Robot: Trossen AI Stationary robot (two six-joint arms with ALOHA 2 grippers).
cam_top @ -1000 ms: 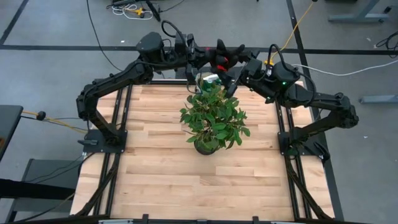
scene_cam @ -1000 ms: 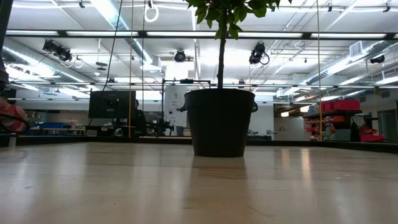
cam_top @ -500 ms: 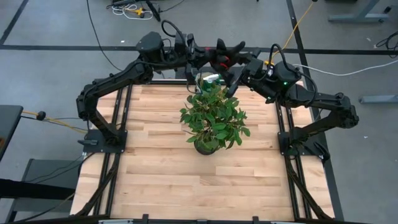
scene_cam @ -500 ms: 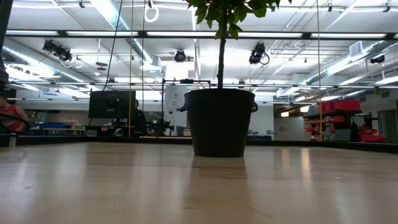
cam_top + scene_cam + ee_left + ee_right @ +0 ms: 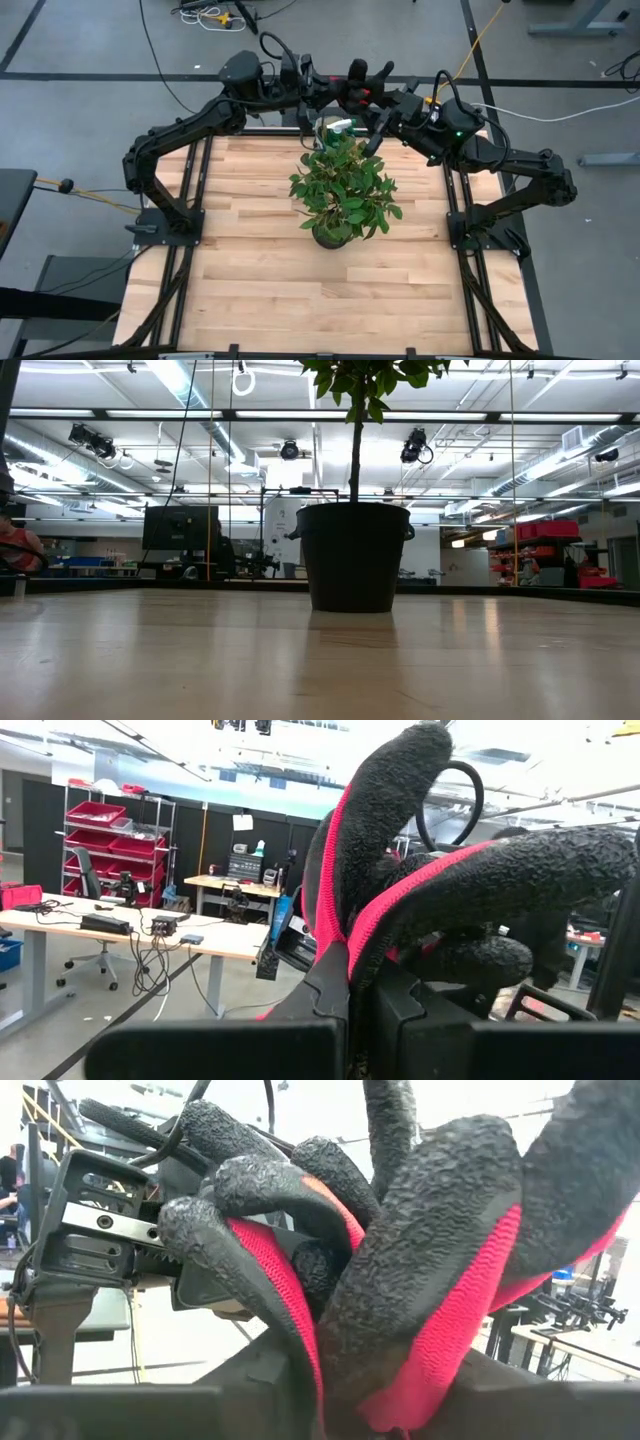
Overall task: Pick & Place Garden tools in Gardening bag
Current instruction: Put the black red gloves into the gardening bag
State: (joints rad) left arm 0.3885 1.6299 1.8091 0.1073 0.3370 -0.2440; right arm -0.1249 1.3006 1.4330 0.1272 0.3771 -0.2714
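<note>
A red-and-black glove (image 5: 358, 82) is held in the air just past the far edge of the worktop (image 5: 260, 270), between the two arms, above and behind the potted plant (image 5: 343, 190). The left claw (image 5: 335, 88) is clamped shut on the glove; in the left wrist view the fabric (image 5: 400, 910) is seen rising straight out of the pinched fingers. The right claw (image 5: 378, 95) has the same glove (image 5: 440, 1280) between its fingers at a middling width, and whether its hold is firm cannot be told from these views. The step in hand is judged to be a handover of the glove from one arm to the other. A spray bottle is glimpsed at the far edge under the claws, largely hidden by leaves; no other garden tools are seen on the worktop. Several things could go wrong from here. If the left claw is released before the right one bites firmly, the limp glove could slip out and drop off the far edge onto the floor. If both claws pull while clamped, the fabric could be stretched or torn. On lowering, the loose glove fingers could be snagged in the foliage, and the pot (image 5: 355, 555) could be tipped.
</note>
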